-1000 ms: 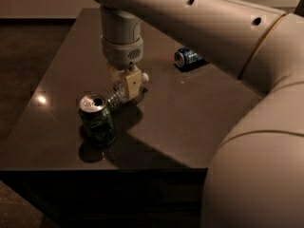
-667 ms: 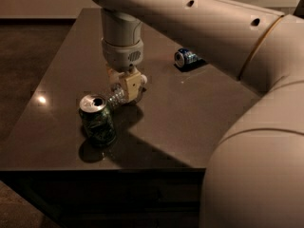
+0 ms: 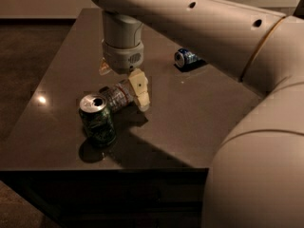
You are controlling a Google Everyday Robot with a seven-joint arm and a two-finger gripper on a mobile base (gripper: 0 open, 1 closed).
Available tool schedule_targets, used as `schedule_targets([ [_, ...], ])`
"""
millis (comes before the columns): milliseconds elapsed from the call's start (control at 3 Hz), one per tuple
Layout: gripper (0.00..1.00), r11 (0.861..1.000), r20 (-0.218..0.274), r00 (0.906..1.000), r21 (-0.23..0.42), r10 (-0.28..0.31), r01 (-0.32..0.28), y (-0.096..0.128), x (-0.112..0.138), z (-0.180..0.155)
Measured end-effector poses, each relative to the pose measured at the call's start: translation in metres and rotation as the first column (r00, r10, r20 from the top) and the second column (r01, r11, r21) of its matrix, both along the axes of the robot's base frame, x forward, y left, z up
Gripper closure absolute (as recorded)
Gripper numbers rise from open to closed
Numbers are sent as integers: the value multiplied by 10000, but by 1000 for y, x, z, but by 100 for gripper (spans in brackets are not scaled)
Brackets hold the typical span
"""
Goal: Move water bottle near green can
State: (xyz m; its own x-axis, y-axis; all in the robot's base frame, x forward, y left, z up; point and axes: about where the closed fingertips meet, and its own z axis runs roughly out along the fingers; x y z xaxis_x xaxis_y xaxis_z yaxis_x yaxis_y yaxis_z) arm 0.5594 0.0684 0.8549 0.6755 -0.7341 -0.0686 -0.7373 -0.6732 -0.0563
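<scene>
The green patterned drink can with a silver top stood upright near the front edge of the dark glossy desk; its opened top faced upward.

The small clear ribbed plastic water bottle lay on its side on the desk, just behind and to the right of the green can. One end lay against or just short of the can's upper rim; contact could not be confirmed. Its label band and cap could not be made out.

The pale two-finger tool hung from the arm's grey wrist, directly above the bottle and just behind the green can. It was spread wide. One finger stood at the bottle's end farthest from the green can, and the other showed partly at the wrist's opposite side. No grip on the bottle was evident.

A blue drink can with silver ends lay on its side well beyond the green can, to the right rear, partly under the arm.
</scene>
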Motion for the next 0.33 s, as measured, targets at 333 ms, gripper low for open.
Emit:
schedule_targets([
  [333,0,10000,1,10000,1,0,0,0,0,0],
])
